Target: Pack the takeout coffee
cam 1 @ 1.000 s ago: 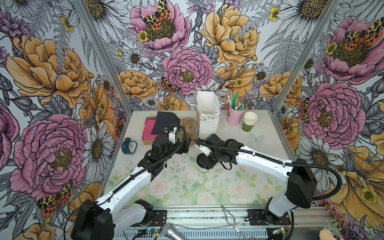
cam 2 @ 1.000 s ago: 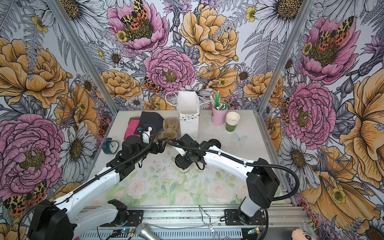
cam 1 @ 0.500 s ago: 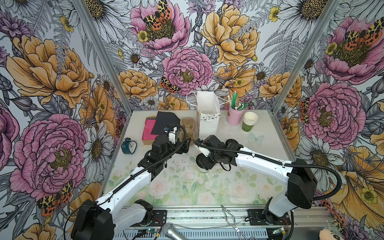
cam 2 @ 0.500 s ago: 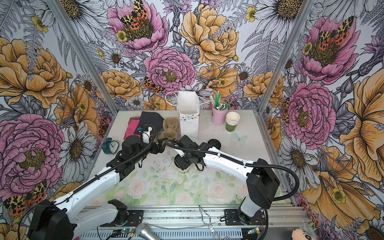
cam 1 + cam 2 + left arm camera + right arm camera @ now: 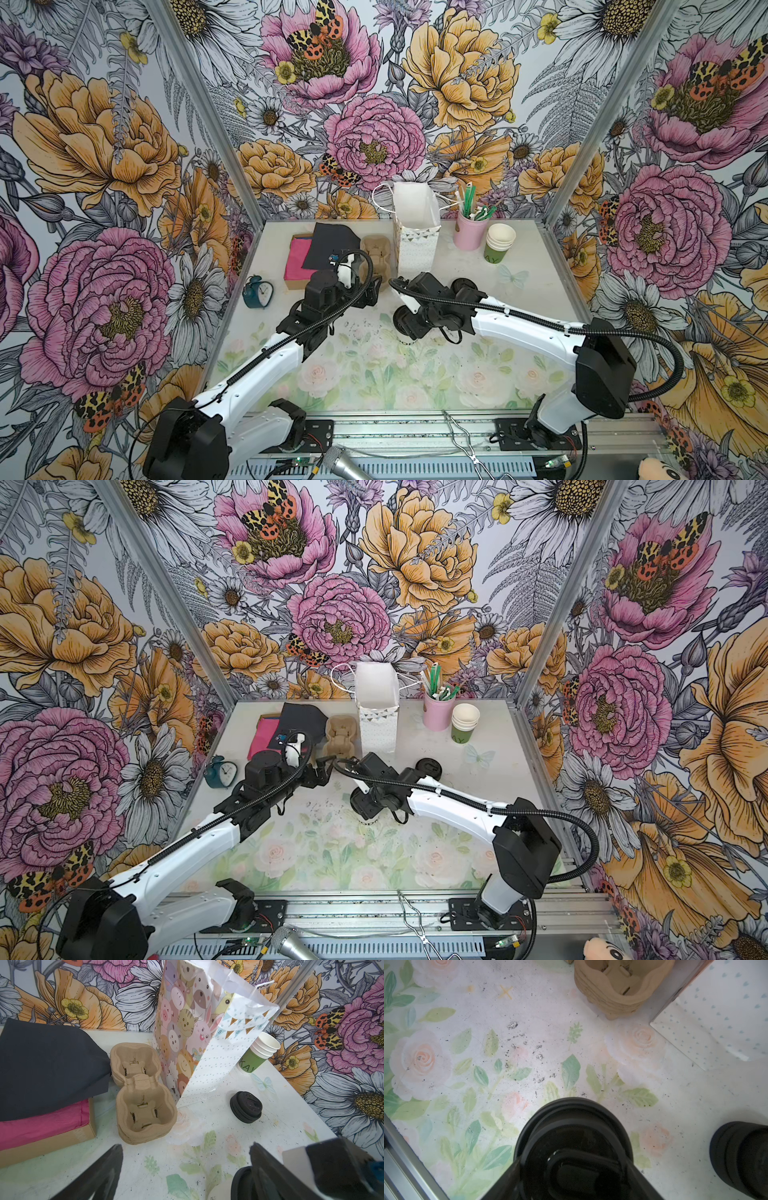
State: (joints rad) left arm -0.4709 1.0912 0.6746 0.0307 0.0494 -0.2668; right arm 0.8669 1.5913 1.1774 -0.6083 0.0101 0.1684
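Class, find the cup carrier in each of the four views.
In a top view: carrier left of the bag.
In a top view: carrier left of the bag.
Left wrist: carrier between black cloth and bag.
Right wrist: carrier partly cropped, beside bag.
Shared landmark: the bag.

The left gripper (image 5: 186,1146) hovered high, jaws wide apart. The right gripper (image 5: 575,1169) pointed down, clamped around the takeout coffee (image 5: 574,1126).

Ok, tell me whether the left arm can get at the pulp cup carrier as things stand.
Probably yes. The left end effector stands open and faces the cup carrier, with only bare table between them. The gift bag and the black cloth flank the carrier but do not cover it.
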